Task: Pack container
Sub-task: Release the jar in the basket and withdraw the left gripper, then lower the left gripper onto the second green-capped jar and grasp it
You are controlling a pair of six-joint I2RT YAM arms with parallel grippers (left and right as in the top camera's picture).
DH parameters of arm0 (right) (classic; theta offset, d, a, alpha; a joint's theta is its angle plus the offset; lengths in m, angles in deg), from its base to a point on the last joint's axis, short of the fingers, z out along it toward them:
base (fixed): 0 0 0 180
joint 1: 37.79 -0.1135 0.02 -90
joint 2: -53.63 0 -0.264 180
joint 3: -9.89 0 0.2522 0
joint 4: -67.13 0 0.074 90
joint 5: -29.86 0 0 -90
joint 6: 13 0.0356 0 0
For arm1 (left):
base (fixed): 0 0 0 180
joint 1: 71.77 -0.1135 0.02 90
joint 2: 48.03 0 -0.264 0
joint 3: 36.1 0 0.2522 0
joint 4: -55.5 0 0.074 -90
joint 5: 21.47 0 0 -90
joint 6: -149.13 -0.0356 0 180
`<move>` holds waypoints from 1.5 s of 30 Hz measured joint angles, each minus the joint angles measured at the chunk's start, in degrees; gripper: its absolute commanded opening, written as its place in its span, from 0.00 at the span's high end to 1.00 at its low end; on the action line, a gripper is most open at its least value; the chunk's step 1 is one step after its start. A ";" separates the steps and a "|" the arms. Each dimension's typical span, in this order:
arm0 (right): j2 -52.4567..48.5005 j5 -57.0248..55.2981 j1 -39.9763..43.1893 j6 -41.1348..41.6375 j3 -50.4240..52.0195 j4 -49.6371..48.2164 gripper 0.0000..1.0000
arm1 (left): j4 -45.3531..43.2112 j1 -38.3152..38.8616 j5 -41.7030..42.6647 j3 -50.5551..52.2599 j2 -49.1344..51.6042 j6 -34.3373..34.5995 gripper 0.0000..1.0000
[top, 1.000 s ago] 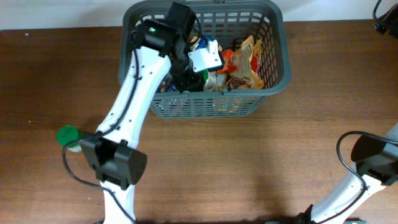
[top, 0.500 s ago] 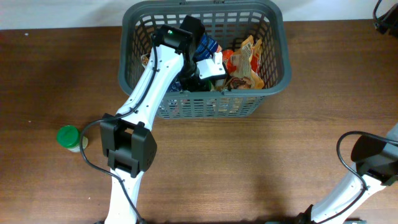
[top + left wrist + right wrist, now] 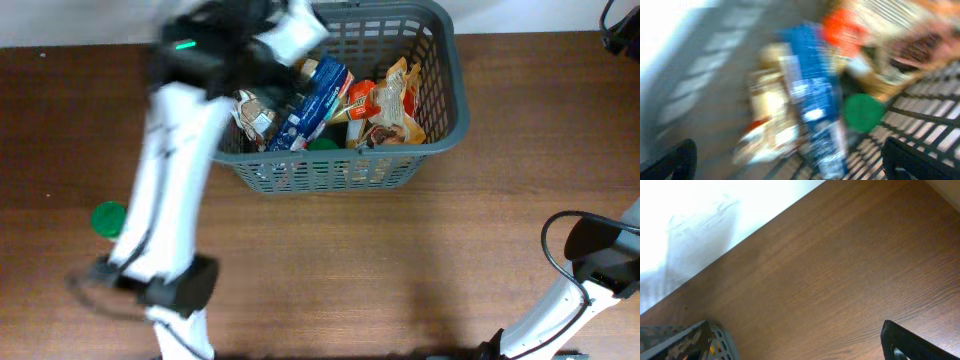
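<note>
**Item: container** [image 3: 330, 175]. Dark grey slotted basket with a thick rim.
- Position: set upright at the far edge of the worktop [image 3: 400, 270], about at the middle.
- Orientation: the mouth is turned upward. The long axis is laid left to right, parallel to the far edge.
- Contents:
  - A blue packet [image 3: 318, 95] is propped at a slant near the centre.
  - A pale brown packet [image 3: 255, 112] is lodged against its left side.
  - Orange and tan packets [image 3: 385, 100] are heaped to the right.
  - A green lid [image 3: 322, 146] is seen low by the near wall.

**Item: left gripper** [image 3: 790, 157].
- Position: the left arm [image 3: 165, 190] is much blurred overhead and is raised over the container's far left corner.
- Fingers: one finger [image 3: 670, 160] is seen at either lower corner of the wrist view. They are spread wide and released, with nothing between them and nothing touched. The blue packet and the green lid are viewed below them.

**Item: right gripper** [image 3: 795, 335].
- Position: held well apart from the container, towards the worktop's right side.
- Fingers [image 3: 897, 342]: parted wide, with only bare worktop seen between them and nothing grasped.

**Item: green-lidded jar** [image 3: 107, 218]. Stood on the worktop near the left edge, well apart from the container.
</note>
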 measured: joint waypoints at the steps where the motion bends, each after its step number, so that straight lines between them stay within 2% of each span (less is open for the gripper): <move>1: 0.00 0.00 0.00 0.00 0.00 -0.02 0.01 | 0.37 -1.95 -1.55 -0.68 -2.71 2.32 0.01; 5: 0.00 0.00 0.00 -0.04 0.00 -0.02 0.01 | 6.56 -13.49 -5.49 -2.64 -10.47 12.83 0.01; 7: 0.00 0.00 0.00 -0.07 0.00 -0.02 0.01 | 11.56 -19.32 -6.58 -2.62 -11.23 18.12 0.01; 9: 0.00 0.00 0.00 -0.02 0.00 -0.02 0.01 | 12.66 -24.41 -6.08 -0.44 -10.93 21.79 0.01; 15: 0.00 0.00 0.00 -0.02 0.00 -0.02 0.01 | 12.02 -36.65 -0.76 16.63 -7.17 26.82 0.01; 20: 0.00 0.00 0.00 -0.02 0.00 -0.02 0.01 | 5.44 -42.99 0.76 35.52 -6.73 26.77 0.01; 25: 0.00 0.00 0.00 0.02 0.00 -0.02 0.01 | -1.29 -47.19 1.18 48.33 -6.47 26.77 0.01; 32: 0.00 0.00 0.00 0.02 0.00 0.00 0.01 | -10.78 -47.60 0.17 59.36 -6.49 26.80 0.01; 37: -0.02 0.00 0.00 0.00 0.00 -0.02 0.01 | -14.71 -47.63 -0.37 62.99 -6.49 26.80 0.01; 45: -0.02 0.00 0.00 0.00 0.00 -0.02 0.01 | -16.35 -49.77 -0.37 63.54 -6.49 26.80 0.00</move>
